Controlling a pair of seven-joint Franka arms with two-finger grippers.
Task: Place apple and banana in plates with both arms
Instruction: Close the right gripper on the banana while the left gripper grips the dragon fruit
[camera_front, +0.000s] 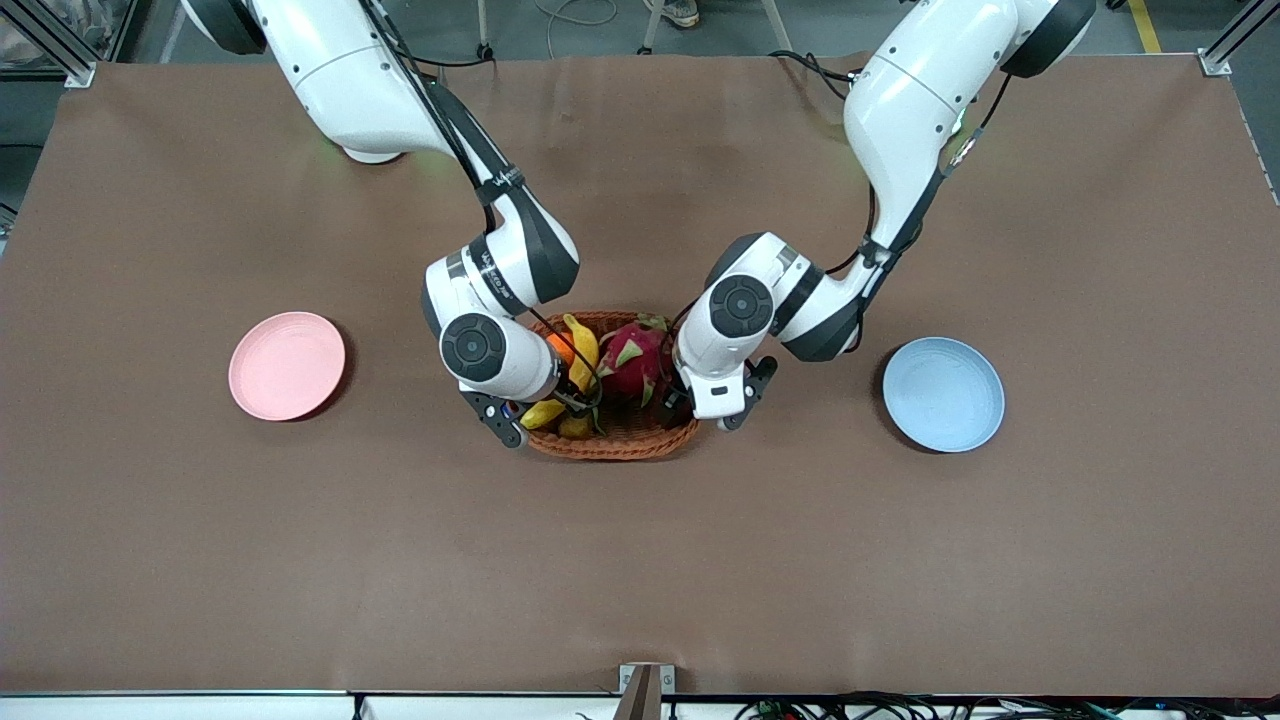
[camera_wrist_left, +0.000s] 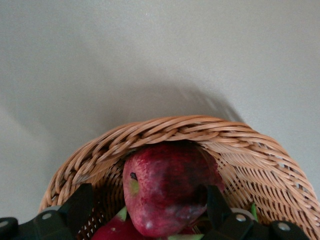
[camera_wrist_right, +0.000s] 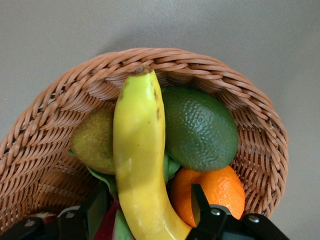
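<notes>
right gripper (camera_front: 548, 408), left of centre in the front frame, is down in the basket (camera_front: 612, 445); its fingers (camera_wrist_right: 95, 207) stand apart on either side of the banana (camera_wrist_right: 141, 165), not visibly pressing it. banana's long axis runs straight away from the wrist toward the basket rim, so the jaws cross it squarely. just right of centre, left gripper (camera_front: 690, 405) is low at the basket's other end, fingers (camera_wrist_left: 215, 200) open around the apple (camera_wrist_left: 167, 195), which lies against the rim. pink plate (camera_front: 287, 365) sits at mid-left, blue plate (camera_front: 943, 393) at mid-right, both empty.
</notes>
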